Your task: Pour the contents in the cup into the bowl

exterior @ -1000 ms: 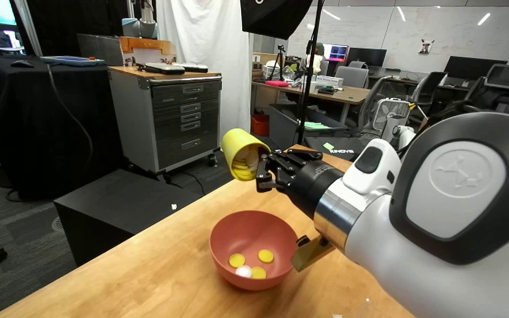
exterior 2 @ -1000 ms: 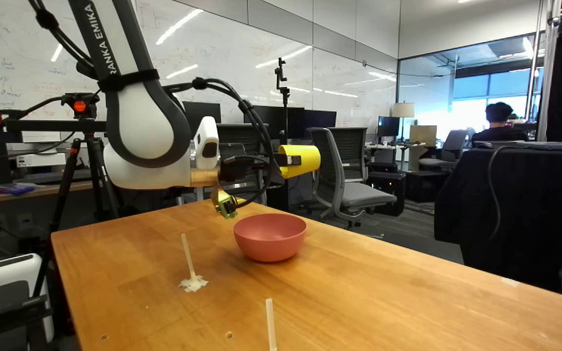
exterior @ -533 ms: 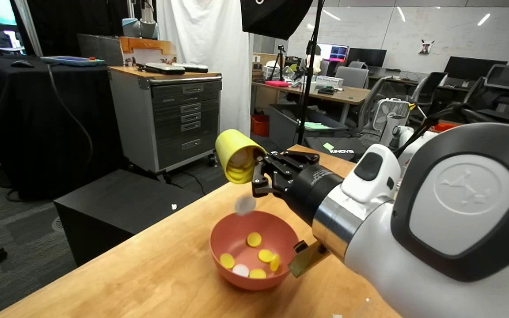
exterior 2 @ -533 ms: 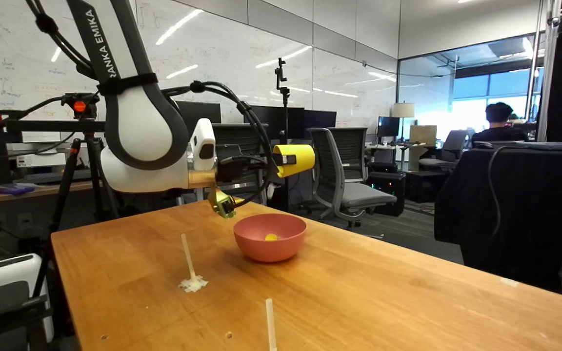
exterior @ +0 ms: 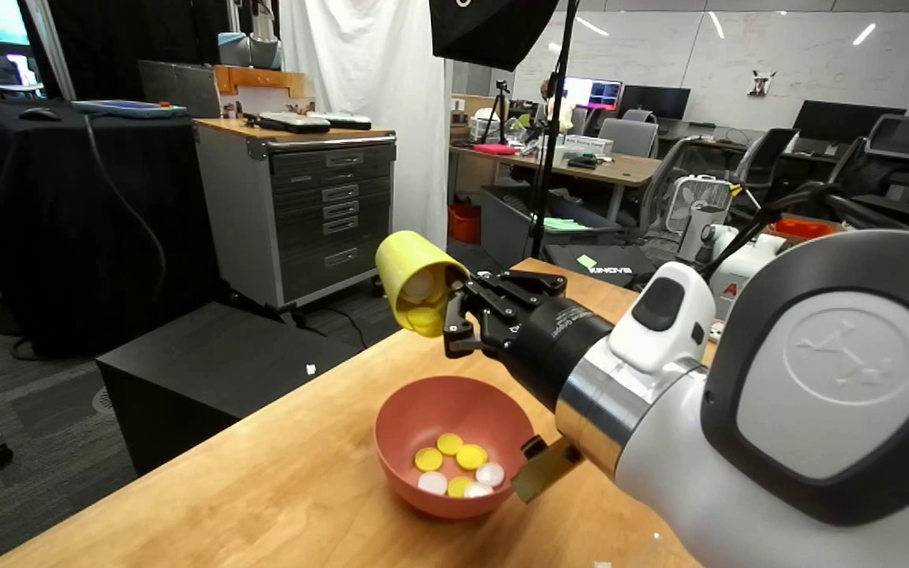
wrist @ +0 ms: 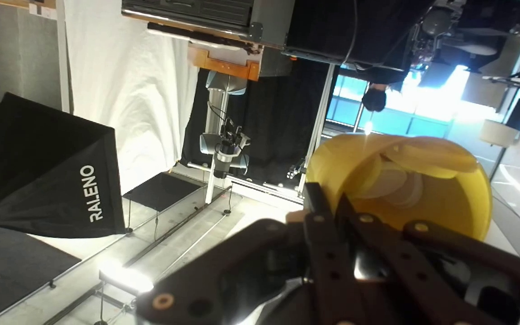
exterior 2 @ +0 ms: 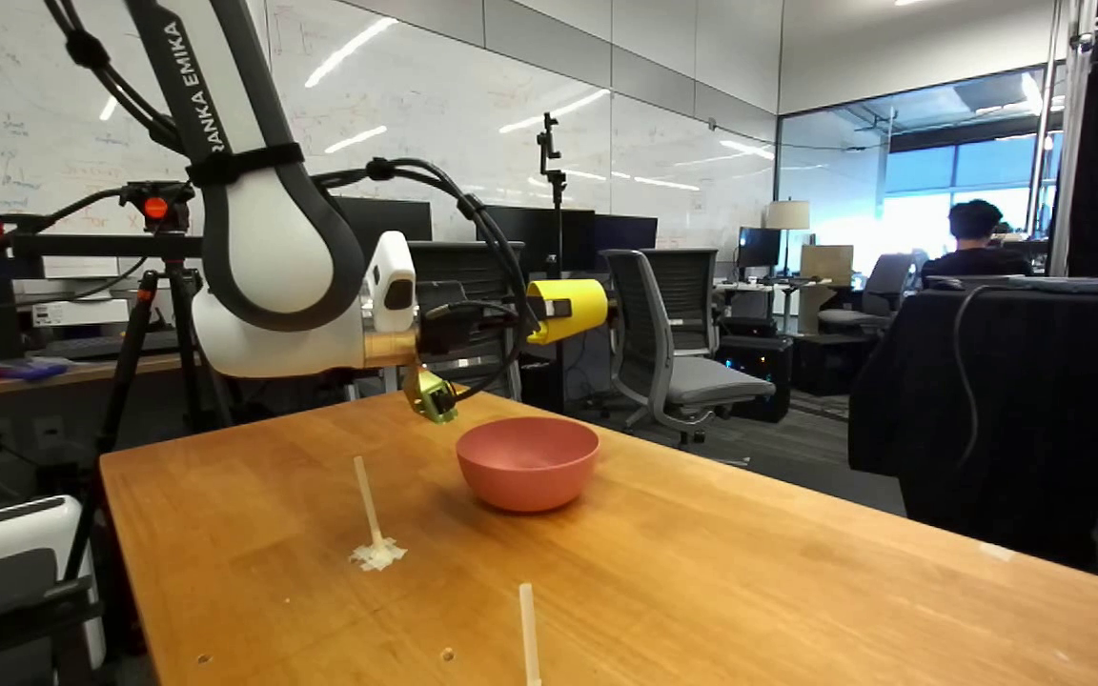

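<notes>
Shifted toward 8 o'clock in an exterior view: yellow cup [exterior: 405, 262], axis 11-to-5, mouth toward 5, clamped at 3 by your gripper [exterior: 459, 300].

The arm [exterior 2: 274, 252] holds its clamped hand [wrist: 328, 199] out nearly level.

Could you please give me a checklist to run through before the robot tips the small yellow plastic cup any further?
1. Grip: ok; the black two-finger gripper is shut on the wall of the small yellow plastic cup.
2. Tilt: ok; the cup's mouth dips below its base.
3. Target: ok; the wide, round pink-salmon plastic bowl stands upright on the light-brown wooden table, seemingly below the cup's mouth.
4. Landing: ok; flat, round yellow and white discs lie in the bowl.
5. Emptying: not ok; more discs show inside the cup.
6. Number left inside: cannot tell; they overlap.
</notes>
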`<state>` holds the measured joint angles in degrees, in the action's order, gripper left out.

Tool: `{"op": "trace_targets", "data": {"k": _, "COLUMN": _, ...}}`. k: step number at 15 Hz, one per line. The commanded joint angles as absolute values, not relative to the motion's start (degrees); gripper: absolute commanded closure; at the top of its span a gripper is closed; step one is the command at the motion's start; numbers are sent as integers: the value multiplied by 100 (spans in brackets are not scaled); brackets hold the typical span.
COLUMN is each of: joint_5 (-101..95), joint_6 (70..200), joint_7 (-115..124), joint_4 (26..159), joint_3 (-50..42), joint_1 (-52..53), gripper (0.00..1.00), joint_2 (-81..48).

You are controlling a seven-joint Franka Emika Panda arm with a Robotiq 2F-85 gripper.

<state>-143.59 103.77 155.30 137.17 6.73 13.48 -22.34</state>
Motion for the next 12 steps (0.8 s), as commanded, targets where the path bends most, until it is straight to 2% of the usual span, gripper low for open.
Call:
{"op": "trace_targets", "data": {"k": 1, "joint_5": -14389, "joint_6": 10168, "joint_7": 15812, "joint_4": 13780, "joint_3": 395, "joint_1": 1671, "gripper": 95, "joint_2": -2191}}
{"op": "trace_targets", "data": {"k": 12, "joint_5": -14389, "joint_6": 10006, "joint_7": 15796, "joint_4": 13774, "joint_3": 158, "joint_1": 2013, "gripper": 95, "joint_2": -2158}}
